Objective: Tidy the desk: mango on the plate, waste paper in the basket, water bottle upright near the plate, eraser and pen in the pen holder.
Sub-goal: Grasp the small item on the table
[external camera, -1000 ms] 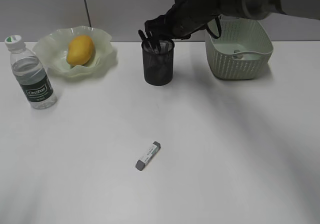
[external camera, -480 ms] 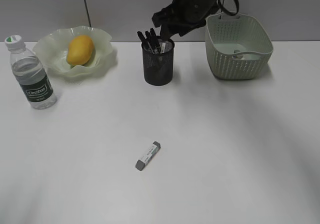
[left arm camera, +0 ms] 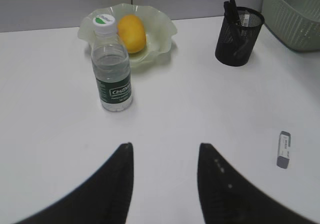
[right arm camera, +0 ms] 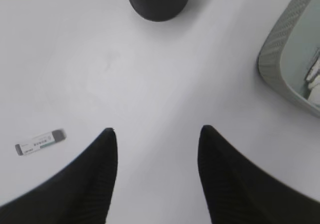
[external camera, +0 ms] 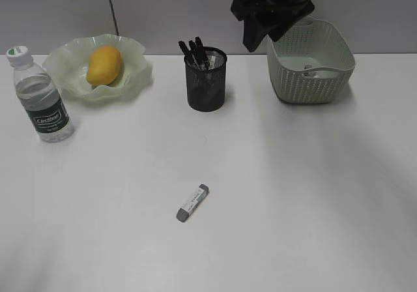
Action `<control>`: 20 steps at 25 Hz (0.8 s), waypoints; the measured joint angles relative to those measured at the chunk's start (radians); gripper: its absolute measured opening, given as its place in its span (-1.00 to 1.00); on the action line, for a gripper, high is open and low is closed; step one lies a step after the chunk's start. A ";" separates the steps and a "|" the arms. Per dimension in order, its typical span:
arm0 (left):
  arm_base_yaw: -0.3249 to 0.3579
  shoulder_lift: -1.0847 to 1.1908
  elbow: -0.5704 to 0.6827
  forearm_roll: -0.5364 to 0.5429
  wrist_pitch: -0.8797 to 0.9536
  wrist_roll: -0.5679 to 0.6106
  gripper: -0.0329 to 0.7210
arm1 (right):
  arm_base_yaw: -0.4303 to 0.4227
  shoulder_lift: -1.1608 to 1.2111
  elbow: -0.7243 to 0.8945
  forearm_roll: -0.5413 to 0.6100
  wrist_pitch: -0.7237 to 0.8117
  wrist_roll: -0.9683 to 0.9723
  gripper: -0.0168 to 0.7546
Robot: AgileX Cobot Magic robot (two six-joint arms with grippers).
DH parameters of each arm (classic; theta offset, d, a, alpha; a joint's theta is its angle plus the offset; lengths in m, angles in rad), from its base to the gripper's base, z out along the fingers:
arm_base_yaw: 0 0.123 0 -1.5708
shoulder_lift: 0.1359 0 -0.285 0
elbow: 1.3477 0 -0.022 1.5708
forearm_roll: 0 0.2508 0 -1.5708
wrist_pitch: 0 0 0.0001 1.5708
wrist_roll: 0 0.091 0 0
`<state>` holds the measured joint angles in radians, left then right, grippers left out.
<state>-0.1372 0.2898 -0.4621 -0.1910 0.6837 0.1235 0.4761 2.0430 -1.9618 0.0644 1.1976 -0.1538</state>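
Both grippers' fingers (right arm camera: 105, 174) stand spread and empty, the right gripper (external camera: 257, 28) half cut off above the desk's (external camera: 293, 194) far edge between pen holder (external camera: 206, 80) and basket (external camera: 311, 70), the eraser (external camera: 193, 203) lying alone mid-desk, basket contents unclear.

Basket (right arm camera: 280, 74) cut off at right edge; contents too blurred to ID.

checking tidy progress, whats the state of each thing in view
yellow-orange oval mango: lying in the pale green ruffled plate
clear plastic water bottle: upright, capped
black mesh pen holder: upright, pens inside
grey eraser: flat on the white desk
right gripper: open, empty
left gripper: open, empty
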 joint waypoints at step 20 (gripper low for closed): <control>0.000 0.000 0.000 -0.002 0.000 0.000 -0.04 | -0.001 -0.791 0.929 -0.007 -0.160 0.057 0.13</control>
<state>-0.1372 0.2898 -0.4621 -0.1929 0.6837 0.1235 0.4752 1.2519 -1.0330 0.0575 1.0372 -0.0970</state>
